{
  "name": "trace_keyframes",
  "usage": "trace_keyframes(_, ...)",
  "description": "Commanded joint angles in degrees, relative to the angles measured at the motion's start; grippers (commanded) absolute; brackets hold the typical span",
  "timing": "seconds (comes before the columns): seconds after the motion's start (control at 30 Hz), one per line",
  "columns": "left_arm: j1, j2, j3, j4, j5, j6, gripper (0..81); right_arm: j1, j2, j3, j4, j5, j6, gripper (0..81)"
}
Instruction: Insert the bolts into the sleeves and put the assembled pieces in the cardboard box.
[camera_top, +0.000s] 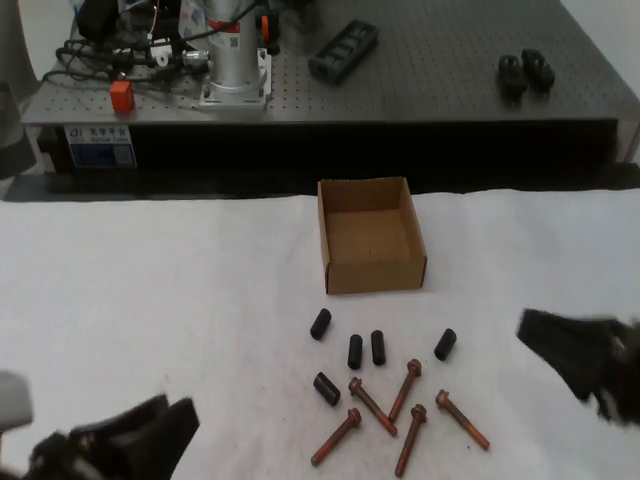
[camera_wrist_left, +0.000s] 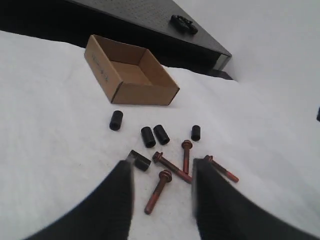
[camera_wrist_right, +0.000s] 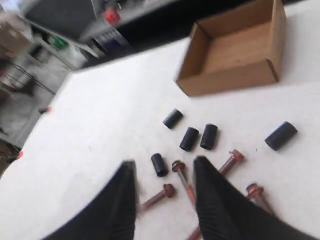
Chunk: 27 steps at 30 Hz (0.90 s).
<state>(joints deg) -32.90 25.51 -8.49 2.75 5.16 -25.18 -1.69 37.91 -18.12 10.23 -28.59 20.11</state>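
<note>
high view: the cardboard box (camera_top: 375, 272) stands open-topped on the white-covered counter (camera_top: 150, 290), its brown floor showing. nearer the camera five black sleeves (camera_top: 355, 351) lie loose, and nearer again five copper-coloured bolts (camera_top: 372, 405) are scattered (one sleeve lies just beside a bolt head). bolts and sleeves all lie separate. the left gripper (camera_top: 172, 418) hangs at the near left and the right gripper (camera_top: 545, 340) at the right, both apart from the parts.

left wrist view: the left gripper (camera_wrist_left: 162, 167) has its two fingers spread wide with nothing held; bolts (camera_wrist_left: 157, 191) and sleeves (camera_wrist_left: 116, 120) lie on the counter beyond, the box (camera_wrist_left: 145, 92) farther off.

right wrist view: the right gripper (camera_wrist_right: 164, 167) is likewise parted wide and holds nothing, above the bolts (camera_wrist_right: 230, 162); the sleeves (camera_wrist_right: 189, 138) lie between them and the box (camera_wrist_right: 230, 77).
</note>
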Motion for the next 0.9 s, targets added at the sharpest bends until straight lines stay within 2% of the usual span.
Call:
trace_keyframes(0.0, 0.09, 3.81, -2.91, -0.94, 0.39, 3.65, 27.2, 1.85, 18.79, -14.10, 15.63, 4.73, -17.44, 28.7)
trace_keyframes(0.13, 0.09, 13.72, -9.39, 2.35, 2.06, 7.82, 27.1, 6.35, 37.61, -28.60, 31.30, 16.81, -29.74, 28.7)
trace_keyframes(0.23, 0.09, 20.82, -13.93, 5.59, 3.05, 10.15, 27.1, 9.92, 47.87, -35.43, 37.17, 21.86, -35.37, 28.7)
trace_keyframes(0.5, 0.09, 31.64, -19.81, 7.89, 3.19, 12.34, 27.1, 15.82, 60.95, -40.31, 40.67, 24.67, -36.22, 28.7)
trace_keyframes(0.6, 0.09, 32.65, -19.90, 7.89, 3.19, 12.34, 27.1, 16.74, 62.66, -40.31, 40.67, 30.23, -36.00, 28.7)
trace_keyframes(0.73, 0.09, 32.65, -19.90, 7.89, 3.19, 12.34, 27.1, 16.81, 64.06, -40.14, 38.39, 30.59, -35.36, 28.7)
trace_keyframes(0.8, 0.09, 32.63, -19.90, 7.89, 3.19, 12.78, 27.1, 16.81, 64.21, -40.02, 37.59, 30.59, -35.11, 26.2)
trace_keyframes(0.87, 0.09, 32.63, -19.90, 7.89, 3.19, 14.20, 27.1, 16.81, 64.19, -40.02, 37.56, 30.59, -35.10, 19.0)
